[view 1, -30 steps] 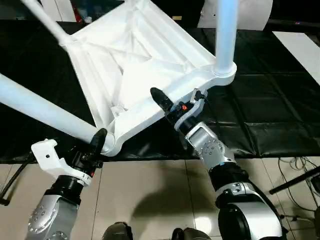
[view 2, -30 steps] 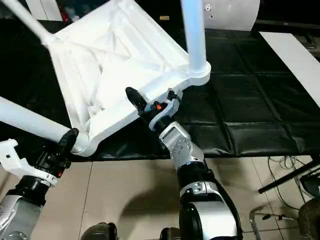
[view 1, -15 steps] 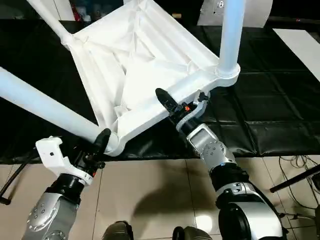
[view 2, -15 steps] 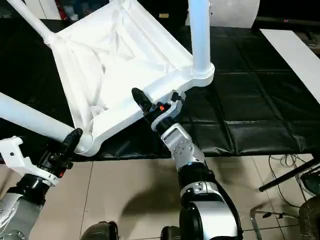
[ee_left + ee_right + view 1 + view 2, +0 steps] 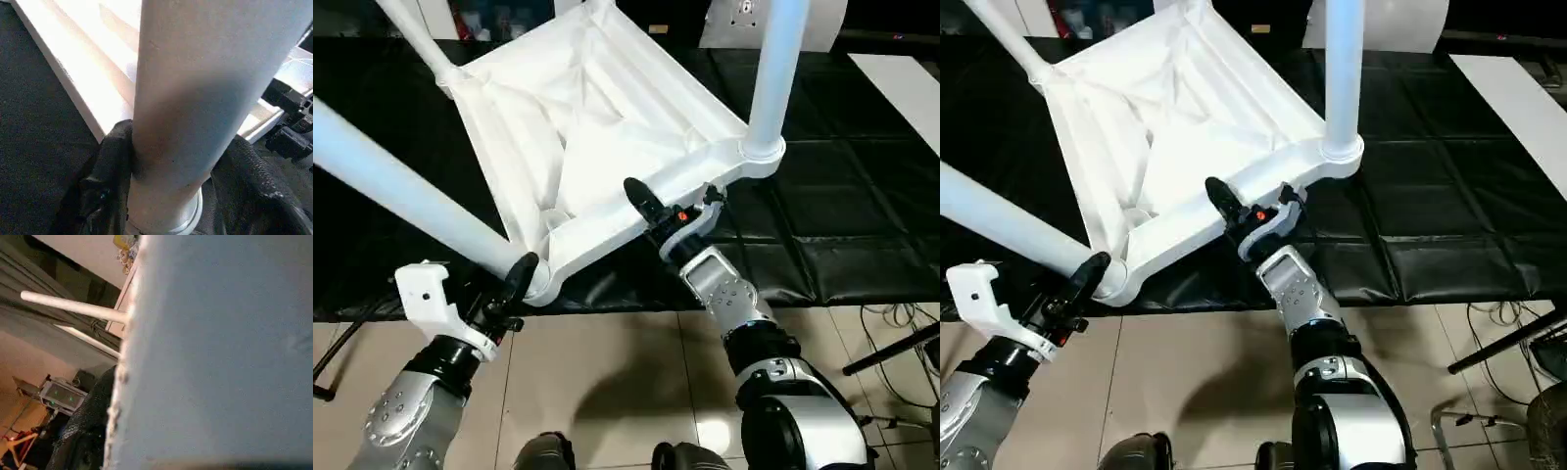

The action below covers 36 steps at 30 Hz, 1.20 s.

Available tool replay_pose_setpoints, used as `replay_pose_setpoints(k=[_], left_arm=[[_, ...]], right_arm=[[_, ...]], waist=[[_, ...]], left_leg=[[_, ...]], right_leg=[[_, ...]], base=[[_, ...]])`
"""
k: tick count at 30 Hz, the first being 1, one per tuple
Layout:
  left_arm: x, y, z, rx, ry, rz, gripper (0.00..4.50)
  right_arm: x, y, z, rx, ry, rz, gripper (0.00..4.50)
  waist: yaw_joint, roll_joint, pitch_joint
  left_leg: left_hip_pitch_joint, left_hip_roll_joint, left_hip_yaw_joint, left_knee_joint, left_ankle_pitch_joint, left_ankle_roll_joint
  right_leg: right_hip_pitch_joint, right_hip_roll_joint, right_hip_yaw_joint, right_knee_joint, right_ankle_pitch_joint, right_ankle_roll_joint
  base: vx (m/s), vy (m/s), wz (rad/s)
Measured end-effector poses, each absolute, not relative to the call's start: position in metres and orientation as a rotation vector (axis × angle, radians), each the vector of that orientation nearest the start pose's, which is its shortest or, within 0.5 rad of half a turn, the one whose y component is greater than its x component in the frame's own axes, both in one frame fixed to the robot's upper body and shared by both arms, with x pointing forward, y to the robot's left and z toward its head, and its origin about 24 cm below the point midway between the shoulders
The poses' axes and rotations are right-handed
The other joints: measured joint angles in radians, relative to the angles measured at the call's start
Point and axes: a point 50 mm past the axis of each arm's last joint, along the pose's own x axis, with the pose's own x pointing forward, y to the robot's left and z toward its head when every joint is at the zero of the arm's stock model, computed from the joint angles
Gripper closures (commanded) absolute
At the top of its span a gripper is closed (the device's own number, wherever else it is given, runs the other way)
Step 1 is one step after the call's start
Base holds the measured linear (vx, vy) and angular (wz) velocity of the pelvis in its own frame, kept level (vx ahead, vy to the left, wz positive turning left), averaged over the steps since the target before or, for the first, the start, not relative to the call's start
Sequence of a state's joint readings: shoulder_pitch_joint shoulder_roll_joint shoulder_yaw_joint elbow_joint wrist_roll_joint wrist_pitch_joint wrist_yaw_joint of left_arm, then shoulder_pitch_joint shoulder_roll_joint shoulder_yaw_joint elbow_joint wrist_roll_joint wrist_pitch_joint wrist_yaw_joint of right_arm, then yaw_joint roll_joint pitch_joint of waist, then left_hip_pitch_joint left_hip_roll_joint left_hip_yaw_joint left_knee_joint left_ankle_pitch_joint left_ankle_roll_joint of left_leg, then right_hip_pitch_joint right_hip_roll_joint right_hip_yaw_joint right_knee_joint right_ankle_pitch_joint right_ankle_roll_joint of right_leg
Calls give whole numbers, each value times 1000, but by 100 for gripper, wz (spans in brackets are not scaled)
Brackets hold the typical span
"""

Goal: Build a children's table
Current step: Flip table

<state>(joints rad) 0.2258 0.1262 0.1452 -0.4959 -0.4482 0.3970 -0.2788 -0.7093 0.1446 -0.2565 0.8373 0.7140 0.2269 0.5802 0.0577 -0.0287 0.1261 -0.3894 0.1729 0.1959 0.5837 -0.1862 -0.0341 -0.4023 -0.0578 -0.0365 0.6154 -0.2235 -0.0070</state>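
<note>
The children's table lies upside down and tilted, ribbed underside of its top [image 5: 597,127] facing up. Three white legs stand in its corner sockets: one at the near left [image 5: 401,191], one at the right [image 5: 773,69], one at the far left [image 5: 416,34]. My left gripper [image 5: 521,274] is shut on the near-left leg [image 5: 205,98] just above its socket, a black finger [image 5: 110,181] on each side. My right gripper [image 5: 641,201] is shut on the near rim of the top, one finger [image 5: 93,421] lying over the rim.
The table rests on a black padded mat [image 5: 842,196] whose near edge meets the tiled floor [image 5: 607,392]. A white board [image 5: 901,88] lies at the far right. Cables and a dark stand [image 5: 901,343] sit at the lower right.
My right gripper's jaws have closed in on the rim. The table has tipped a little: the near-left leg now rises more steeply and the right leg leans outward. My left arm moved slightly right.
</note>
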Motion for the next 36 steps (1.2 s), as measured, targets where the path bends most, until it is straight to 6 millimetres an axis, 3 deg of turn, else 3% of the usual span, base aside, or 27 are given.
replay_pose_setpoints(k=[9,15,19,34,36], left_arm=[[203,183,81,-258,54,-281,178],[199,185,80,-258,66,-320,178],[199,183,80,-272,55,-327,178],[220,167,78,-272,4,-402,178],[226,166,77,-258,3,-434,178]], right_arm=[[355,-53,65,1037,159,628,229],[363,-50,80,1020,133,648,237],[366,-49,86,1002,114,657,242],[366,-66,87,1017,37,571,248],[364,-71,82,1033,31,540,248]], waist=[[-6,0,0],[-23,0,0],[-23,0,0],[14,3,-1],[21,10,0]], left_leg=[[0,0,0,2,0,0],[0,1,1,3,0,1],[1,1,1,5,1,1],[-2,1,0,12,5,3],[-2,2,-1,13,5,3]], right_leg=[[0,0,0,2,1,-1],[0,0,0,3,1,-2],[0,0,0,6,1,-2],[-1,-1,-1,14,3,-5],[-1,-1,-2,14,3,-6]], base=[[0,0,0],[0,0,0],[0,0,0],[0,0,0],[0,0,0]])
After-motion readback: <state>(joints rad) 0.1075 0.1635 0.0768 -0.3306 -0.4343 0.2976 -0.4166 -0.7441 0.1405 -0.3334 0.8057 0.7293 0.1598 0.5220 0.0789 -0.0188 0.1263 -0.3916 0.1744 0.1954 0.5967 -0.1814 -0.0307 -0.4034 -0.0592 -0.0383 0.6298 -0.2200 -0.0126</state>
